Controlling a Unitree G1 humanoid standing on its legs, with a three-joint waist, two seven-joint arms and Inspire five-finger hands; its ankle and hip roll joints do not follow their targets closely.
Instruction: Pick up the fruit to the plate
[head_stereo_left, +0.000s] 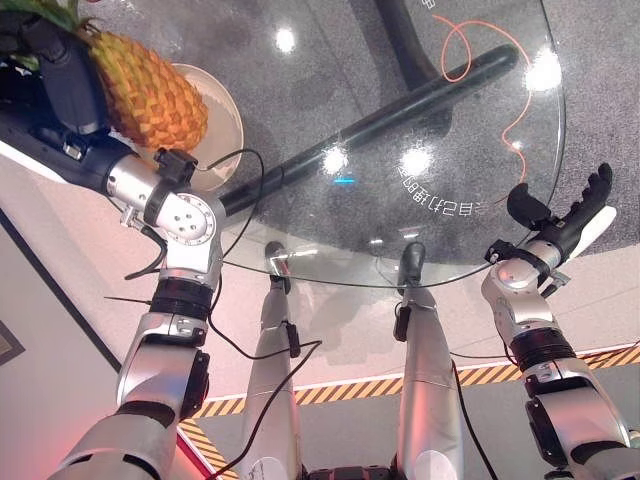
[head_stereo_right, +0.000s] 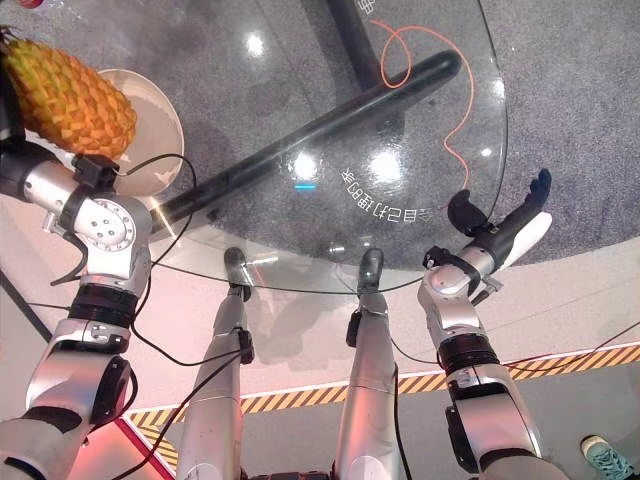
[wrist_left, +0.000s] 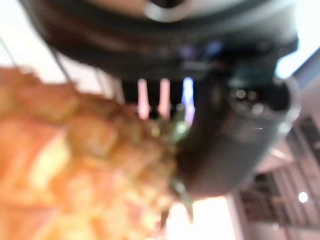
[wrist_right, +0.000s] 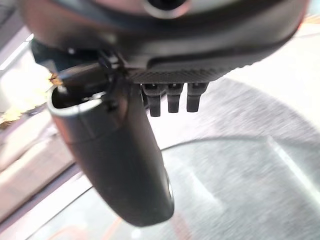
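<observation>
over the round beige plate (head_stereo_left: 222, 125) on the glass tabletop (head_stereo_left: 420, 110), the left hand (head_stereo_left: 60, 75) grips the orange scaly pineapple (head_stereo_left: 150, 90) — held above it, seemingly for lowering. the right hand (head_stereo_left: 565, 215) hangs with fingers relaxed at the tabletop's edge — in motion.

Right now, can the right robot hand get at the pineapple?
Probably not: the pineapple is held in the left robot hand over the plate, across the glass table from the open right robot hand.
</observation>
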